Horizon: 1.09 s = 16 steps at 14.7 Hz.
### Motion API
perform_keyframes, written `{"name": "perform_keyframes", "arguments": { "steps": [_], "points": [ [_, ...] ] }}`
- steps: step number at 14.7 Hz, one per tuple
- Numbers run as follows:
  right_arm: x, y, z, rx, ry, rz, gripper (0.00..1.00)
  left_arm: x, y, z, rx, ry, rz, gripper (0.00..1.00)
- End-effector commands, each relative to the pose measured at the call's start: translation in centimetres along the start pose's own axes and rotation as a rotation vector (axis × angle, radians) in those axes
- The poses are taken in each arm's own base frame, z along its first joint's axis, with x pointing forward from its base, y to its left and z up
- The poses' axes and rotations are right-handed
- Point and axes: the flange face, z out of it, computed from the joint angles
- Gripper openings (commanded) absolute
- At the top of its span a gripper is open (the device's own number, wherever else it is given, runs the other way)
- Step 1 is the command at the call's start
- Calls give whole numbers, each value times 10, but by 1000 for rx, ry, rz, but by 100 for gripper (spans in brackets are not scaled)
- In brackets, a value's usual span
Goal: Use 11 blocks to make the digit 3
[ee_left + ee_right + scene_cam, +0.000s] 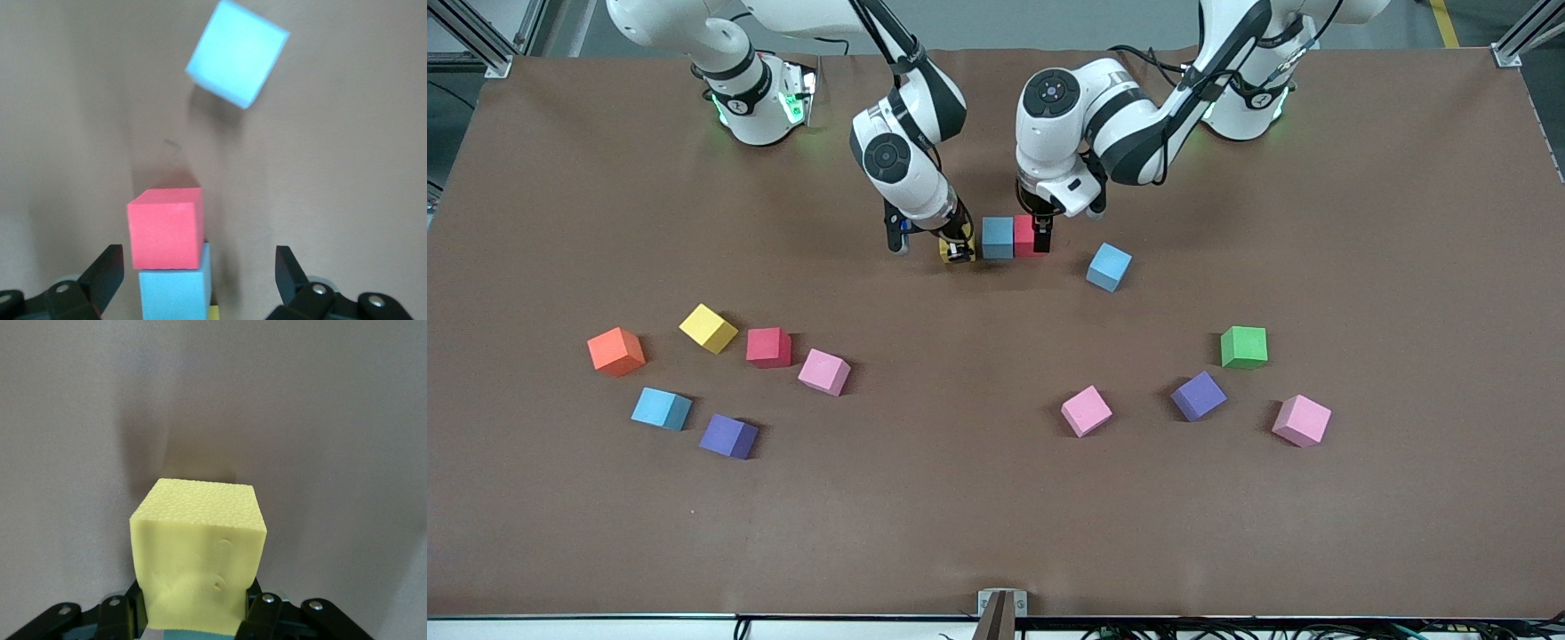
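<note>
A blue block (997, 237) and a red block (1025, 233) sit touching in a row near the robots' bases. My right gripper (958, 247) is shut on a yellow block (197, 553), held low right beside the blue block's free side. My left gripper (1039, 236) hangs open over the red block (165, 227), which lies on the table well below its fingers (107, 273). The wrist view shows the blue block (175, 293) beneath it. A loose blue block (1109, 267) lies tilted nearby toward the left arm's end.
Nearer the camera toward the right arm's end lie yellow (708, 328), red (768, 347), pink (823, 372), blue (661, 409), purple (728, 436) and orange (615, 351) cubes. Toward the left arm's end lie green (1243, 347), purple (1198, 396) and two pink (1086, 411) (1302, 420).
</note>
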Motion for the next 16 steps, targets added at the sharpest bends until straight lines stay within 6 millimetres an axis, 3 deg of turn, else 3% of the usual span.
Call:
{"name": "perform_keyframes", "arguments": {
  "steps": [1, 8, 11, 16],
  "points": [
    [-5, 8, 4, 2, -12, 17, 0, 18, 38, -24, 3, 0, 81, 100],
    [-7, 7, 5, 0, -13, 16, 0, 73, 132, -68, -56, -53, 327, 100],
    [-10, 6, 4, 4, -17, 30, 0, 85, 148, -69, -72, -43, 442, 100],
    [-10, 6, 4, 5, -16, 31, 0, 113, 205, -62, -122, -6, 610, 100]
  ]
}}
